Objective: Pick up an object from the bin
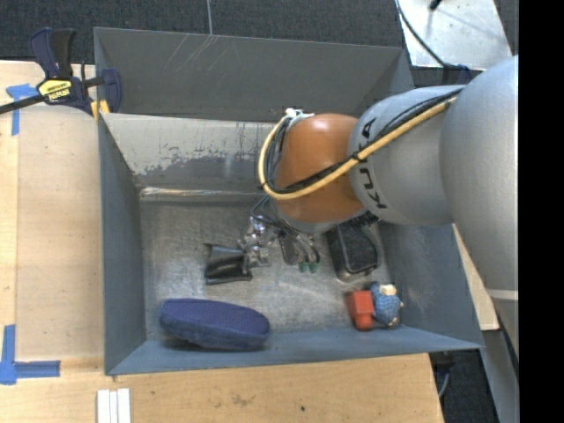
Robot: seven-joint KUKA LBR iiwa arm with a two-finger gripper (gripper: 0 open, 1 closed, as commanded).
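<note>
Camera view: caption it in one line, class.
Gripper low in grey bin beside a black object, blue oval case nearby.

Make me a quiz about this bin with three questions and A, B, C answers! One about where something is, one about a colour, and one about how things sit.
1. Where in the bin does the big blue cushion lie?
A) by the near wall, at the view's lower left
B) against the far wall
C) in the far right corner

2. What colour is the block beside the fuzzy blue toy?
A) green
B) red
C) white

3. How do that block and toy sit?
A) far apart
B) touching, side by side
C) stacked on the cushion

Answers:
1 A, it lies along the near wall by the left corner.
2 B, its faces show red-orange.
3 B, no gap shows between them.
</note>
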